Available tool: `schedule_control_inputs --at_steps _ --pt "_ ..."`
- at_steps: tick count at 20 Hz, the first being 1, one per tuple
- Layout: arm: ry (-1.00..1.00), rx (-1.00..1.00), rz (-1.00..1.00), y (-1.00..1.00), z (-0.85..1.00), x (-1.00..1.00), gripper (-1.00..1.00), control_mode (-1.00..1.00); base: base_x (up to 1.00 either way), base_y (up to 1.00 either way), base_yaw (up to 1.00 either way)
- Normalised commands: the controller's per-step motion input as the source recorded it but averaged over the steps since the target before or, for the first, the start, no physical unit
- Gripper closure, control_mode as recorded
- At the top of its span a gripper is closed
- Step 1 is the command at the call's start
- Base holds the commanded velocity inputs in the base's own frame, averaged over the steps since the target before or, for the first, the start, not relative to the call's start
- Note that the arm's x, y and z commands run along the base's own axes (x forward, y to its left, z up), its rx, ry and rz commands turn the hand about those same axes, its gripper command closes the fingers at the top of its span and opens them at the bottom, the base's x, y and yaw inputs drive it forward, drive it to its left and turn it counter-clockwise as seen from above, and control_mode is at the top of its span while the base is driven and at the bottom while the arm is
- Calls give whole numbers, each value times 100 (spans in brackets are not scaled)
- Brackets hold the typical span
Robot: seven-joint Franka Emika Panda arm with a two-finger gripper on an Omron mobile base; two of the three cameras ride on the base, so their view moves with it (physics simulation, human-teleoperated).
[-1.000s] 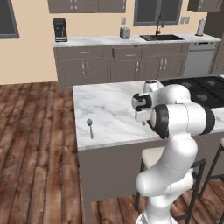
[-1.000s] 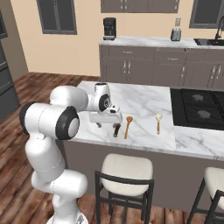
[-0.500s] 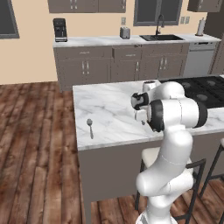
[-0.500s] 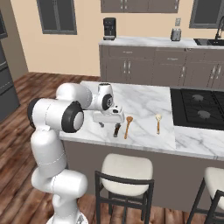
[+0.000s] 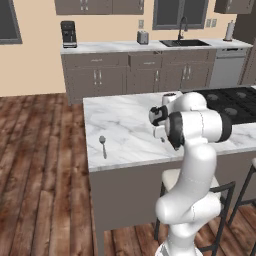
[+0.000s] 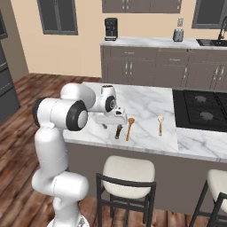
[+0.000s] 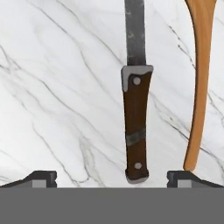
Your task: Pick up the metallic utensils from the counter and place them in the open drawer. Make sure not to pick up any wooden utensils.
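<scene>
Two metal utensils remain on the counter (image 5: 125,125), none stowed: knife (image 7: 136,127) just beside the wooden spoon (image 7: 199,87), metal spoon (image 5: 103,144) well apart from it near the far edge. Gripper (image 7: 111,177) spread wide above the knife handle, empty; both pickups left to do.

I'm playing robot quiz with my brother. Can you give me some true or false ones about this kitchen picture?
1. The end effector is open above the slim knife with the dark handle and grey blade. True.
2. The orange-brown wooden spoon lies right beside that knife. True.
3. The robot is already holding the knife. False: the knife lies flat on the white grey-veined marble counter, with the fingertips apart on either side of its handle.
4. The small silver-grey metal spoon is on the black stovetop. False: it lies on the marble near the counter's far end from the stovetop.
</scene>
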Motion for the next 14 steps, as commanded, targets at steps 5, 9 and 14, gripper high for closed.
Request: schedule_control_inputs --at_steps 5,9,14 --pt "0 -2 0 -8 -24 30 -100 -100 0 0 0" --pt "-1 0 0 -5 -15 41 -100 -100 0 0 0" --pt "0 0 0 -14 -12 30 -100 -100 0 0 0"
